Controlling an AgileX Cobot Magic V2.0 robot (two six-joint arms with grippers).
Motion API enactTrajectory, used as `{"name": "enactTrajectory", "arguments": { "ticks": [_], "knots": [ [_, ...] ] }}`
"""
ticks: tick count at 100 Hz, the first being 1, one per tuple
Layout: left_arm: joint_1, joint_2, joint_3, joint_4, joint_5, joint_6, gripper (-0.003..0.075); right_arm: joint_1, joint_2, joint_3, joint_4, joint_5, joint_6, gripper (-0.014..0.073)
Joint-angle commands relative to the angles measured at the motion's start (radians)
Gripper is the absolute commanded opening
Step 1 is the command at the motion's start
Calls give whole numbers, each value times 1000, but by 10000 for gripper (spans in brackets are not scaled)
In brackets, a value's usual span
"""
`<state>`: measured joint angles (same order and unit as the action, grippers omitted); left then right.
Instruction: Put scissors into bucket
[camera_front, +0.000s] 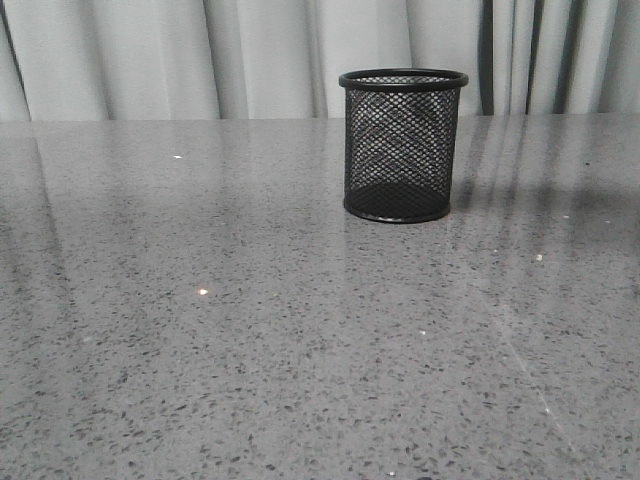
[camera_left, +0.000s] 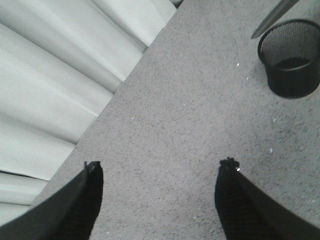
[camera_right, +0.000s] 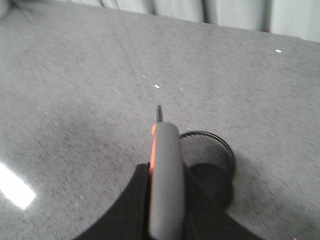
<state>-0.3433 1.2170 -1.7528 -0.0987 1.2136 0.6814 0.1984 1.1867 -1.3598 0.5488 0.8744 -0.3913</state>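
The scissors are clamped in my right gripper, blade tip over the table beside the bucket, which stands just below. My left gripper hangs spread, empty.

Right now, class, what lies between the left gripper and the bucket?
Nothing: in the left wrist view, only bare grey table separates the open left gripper from the bucket.

The bucket is stood upright on the table, right of centre and towards the far edge, in front of the curtain. The scissors are held above the table, just beside the bucket, by the right gripper
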Motion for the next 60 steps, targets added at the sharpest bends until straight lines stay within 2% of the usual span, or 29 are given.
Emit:
{"name": "enactTrajectory", "arguments": {
  "ticks": [1, 30, 60],
  "knots": [
    [29, -26, -31, -73, -52, -16, 439, -7, 5, -103, -79, 56, 63, -43],
    [38, -26, -31, -105, -50, -16, 439, -3, 132, -284, -230, 337, 116, -43],
    [38, -26, -31, -115, -50, -16, 439, -3, 187, -321, -234, 334, 116, -44]
  ]
}}
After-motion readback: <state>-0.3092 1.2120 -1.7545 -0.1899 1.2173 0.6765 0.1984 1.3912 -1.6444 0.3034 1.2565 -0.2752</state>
